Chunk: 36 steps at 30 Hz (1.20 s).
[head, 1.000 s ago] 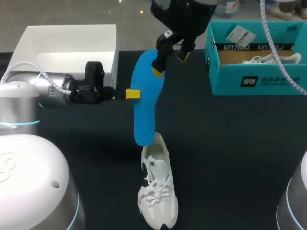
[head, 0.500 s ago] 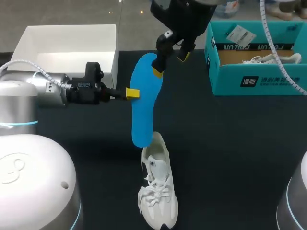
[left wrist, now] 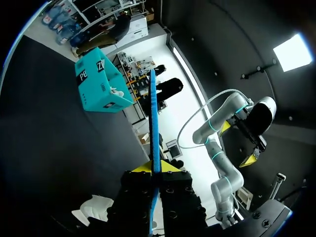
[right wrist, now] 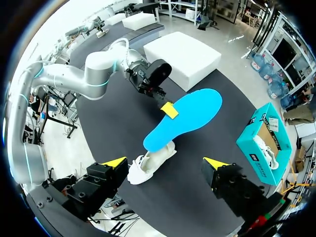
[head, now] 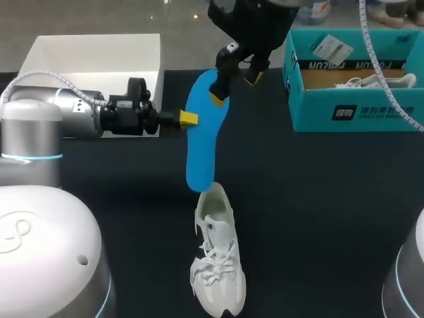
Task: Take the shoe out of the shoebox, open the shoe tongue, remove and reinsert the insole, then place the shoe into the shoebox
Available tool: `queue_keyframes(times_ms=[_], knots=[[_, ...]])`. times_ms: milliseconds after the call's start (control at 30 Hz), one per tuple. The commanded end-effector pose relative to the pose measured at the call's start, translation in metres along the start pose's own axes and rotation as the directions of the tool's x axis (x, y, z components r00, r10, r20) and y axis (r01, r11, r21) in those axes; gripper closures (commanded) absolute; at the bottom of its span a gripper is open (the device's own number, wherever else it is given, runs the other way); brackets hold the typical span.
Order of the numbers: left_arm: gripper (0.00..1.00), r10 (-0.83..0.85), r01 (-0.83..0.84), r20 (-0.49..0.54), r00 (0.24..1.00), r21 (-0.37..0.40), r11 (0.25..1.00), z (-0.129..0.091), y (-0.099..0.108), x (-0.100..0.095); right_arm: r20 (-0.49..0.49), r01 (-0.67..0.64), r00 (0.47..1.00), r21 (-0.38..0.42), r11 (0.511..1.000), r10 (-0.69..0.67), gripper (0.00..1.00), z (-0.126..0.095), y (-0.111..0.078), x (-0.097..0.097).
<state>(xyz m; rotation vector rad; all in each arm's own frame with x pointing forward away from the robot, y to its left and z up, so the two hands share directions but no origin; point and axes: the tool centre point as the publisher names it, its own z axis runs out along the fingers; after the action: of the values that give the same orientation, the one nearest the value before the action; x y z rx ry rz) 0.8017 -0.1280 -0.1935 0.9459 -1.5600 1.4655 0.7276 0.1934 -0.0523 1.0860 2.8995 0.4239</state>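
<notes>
My left gripper (head: 188,118) is shut on the long edge of a blue insole (head: 202,132) and holds it in the air, toe end toward the far side. Seen from the left wrist, the insole (left wrist: 154,113) runs edge-on between the yellow tips (left wrist: 154,167). Its lower end hangs just over the heel of the white shoe (head: 217,258), which lies on the black table. My right gripper (head: 235,83) is open above the insole's far end, holding nothing. From the right wrist, the insole (right wrist: 185,118) and shoe (right wrist: 148,165) lie well below the right gripper (right wrist: 165,163).
The teal shoebox (head: 331,106) stands at the back right with paper and another shoe inside. A white box lid (head: 93,50) sits at the back left, behind my left arm. Black tabletop (head: 318,218) spreads around the shoe.
My left gripper has shifted slightly toward the far side and right with the insole, whose lower end now sits less far over the shoe's heel. The right arm has not moved.
</notes>
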Motion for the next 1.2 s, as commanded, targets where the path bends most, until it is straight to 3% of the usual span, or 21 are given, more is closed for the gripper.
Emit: queue_keyframes(times_ms=[33,367,700,967,1200], knots=[[1.0,-0.001,0.002,-0.02,1.0,0.004,1.0,0.0,-0.005,-0.006,-0.001,0.0,1.0,0.001,1.0,0.0,0.0,0.0,0.001,0.0],[1.0,-0.001,0.002,-0.02,1.0,0.004,1.0,0.0,-0.005,-0.006,-0.001,0.0,1.0,0.001,1.0,0.0,0.0,0.0,0.001,0.0],[1.0,-0.001,0.002,-0.02,1.0,0.004,1.0,0.0,-0.005,-0.006,0.056,-0.064,0.996,0.011,0.998,0.064,0.0,0.008,-0.006,0.024],[1.0,-0.001,0.002,-0.02,1.0,0.004,1.0,0.0,-0.005,-0.006,0.064,-0.108,0.992,-0.02,0.994,0.109,0.0,0.001,-0.026,0.016],[1.0,-0.001,0.002,-0.02,1.0,0.004,1.0,0.0,-0.005,-0.006,0.045,-0.086,0.995,-0.018,0.996,0.086,0.0,0.001,-0.02,0.013]])
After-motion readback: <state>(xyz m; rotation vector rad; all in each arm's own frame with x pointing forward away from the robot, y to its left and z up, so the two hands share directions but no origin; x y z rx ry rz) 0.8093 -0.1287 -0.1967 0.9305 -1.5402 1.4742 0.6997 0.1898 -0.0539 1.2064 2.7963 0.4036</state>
